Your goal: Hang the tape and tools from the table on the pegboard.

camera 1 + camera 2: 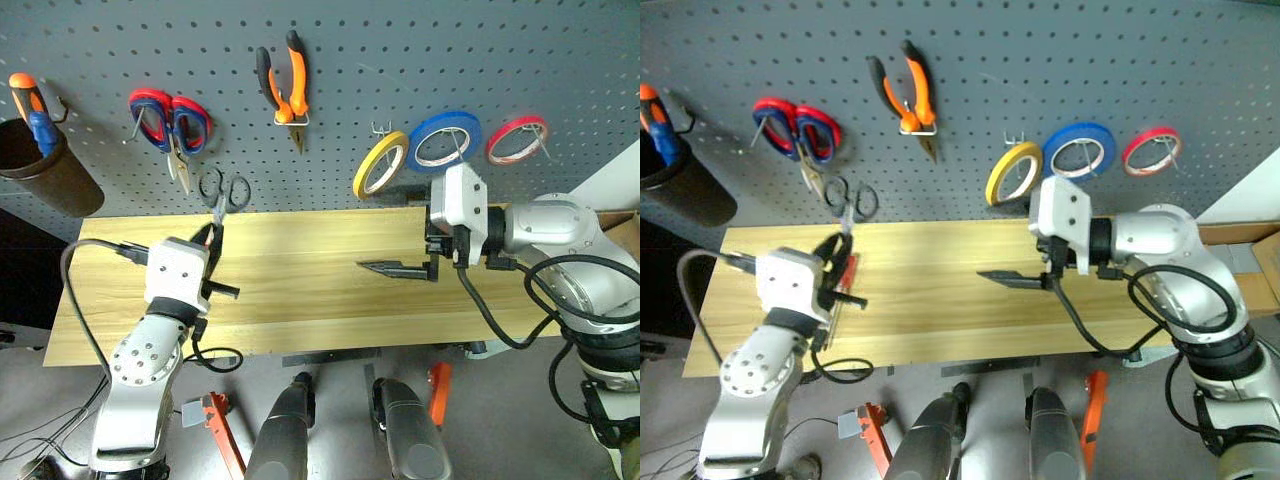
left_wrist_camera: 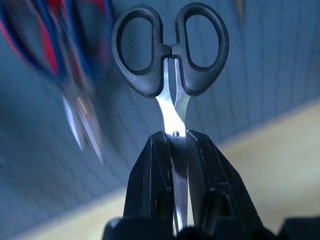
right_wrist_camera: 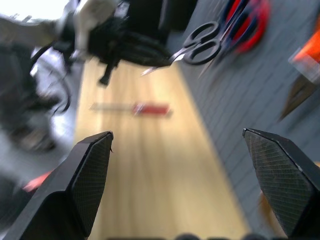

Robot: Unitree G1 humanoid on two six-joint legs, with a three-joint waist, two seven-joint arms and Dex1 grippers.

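The left hand (image 2: 175,200), clamped on the blades of the black-handled scissors (image 2: 171,50), points their loops up toward the pegboard (image 1: 400,60).

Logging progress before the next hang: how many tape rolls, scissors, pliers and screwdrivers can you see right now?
Tape rolls: 3 (yellow, blue, red)
Scissors: 2 (red-and-blue, black)
Pliers: 1
Screwdrivers: 2 (cup, table)
Total: 8

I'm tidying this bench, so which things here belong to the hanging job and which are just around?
Job:
small black-handled scissors, in shut left gripper
red-handled screwdriver
thin yellow tape roll
orange-and-black pliers
dark grey pegboard

Around:
red-and-blue scissors
blue tape roll
red tape roll
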